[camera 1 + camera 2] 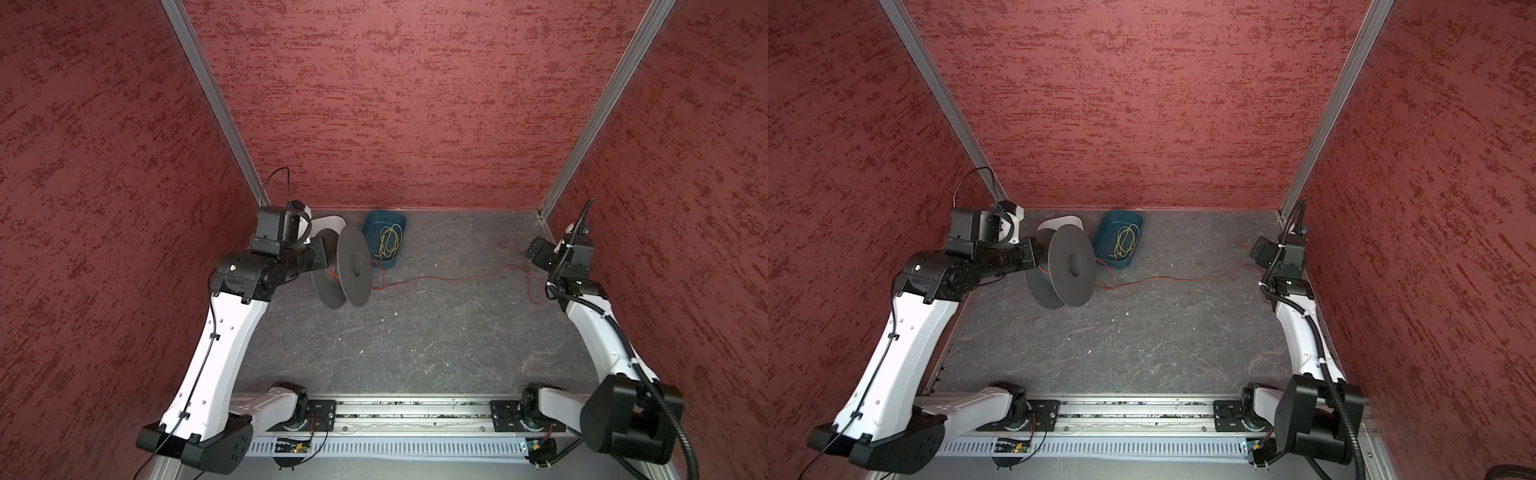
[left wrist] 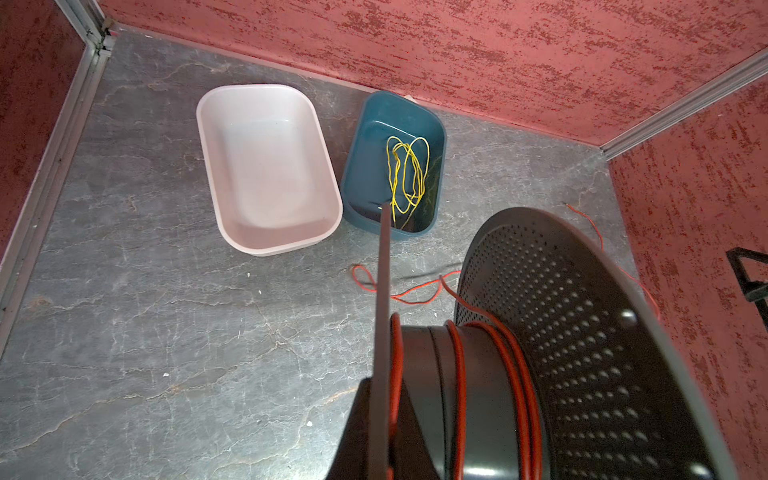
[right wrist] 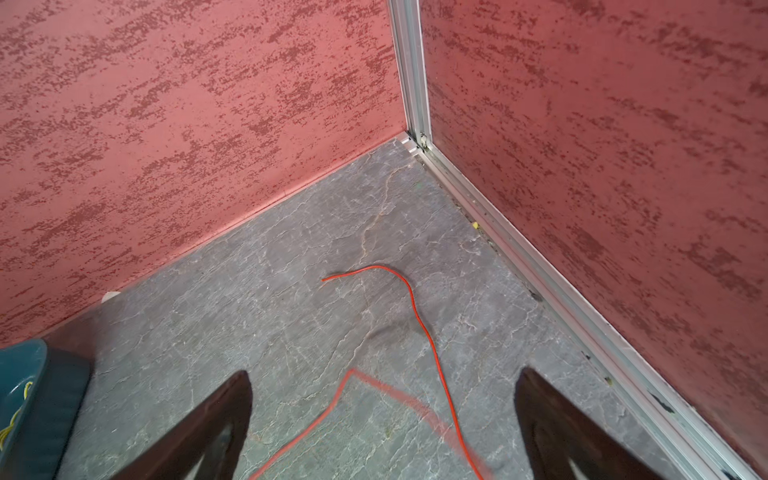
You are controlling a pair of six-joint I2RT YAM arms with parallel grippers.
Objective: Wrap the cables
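The red cable (image 1: pixel 440 279) trails across the grey table from a black spool (image 1: pixel 353 266) toward the right arm, seen in both top views. A few turns of it (image 2: pixel 459 374) lie round the spool's hub. My left gripper (image 2: pixel 384 386) is shut on the spool's thin flange (image 2: pixel 383 291) and holds the spool tilted. My right gripper (image 3: pixel 384 374) stands open near the right wall above the cable's loose end (image 3: pixel 419 320). Between its fingers (image 3: pixel 237 399) runs a blurred strand of the cable, and neither finger touches it. In a top view this gripper (image 1: pixel 1260 249) hangs over the cable's far end.
A blue bin (image 2: pixel 440 133) holding yellow wires (image 2: pixel 405 174) stands at the back beside a white bin (image 2: pixel 208 124). Red walls close in on three sides. A metal rail (image 1: pixel 415 409) runs along the front edge.
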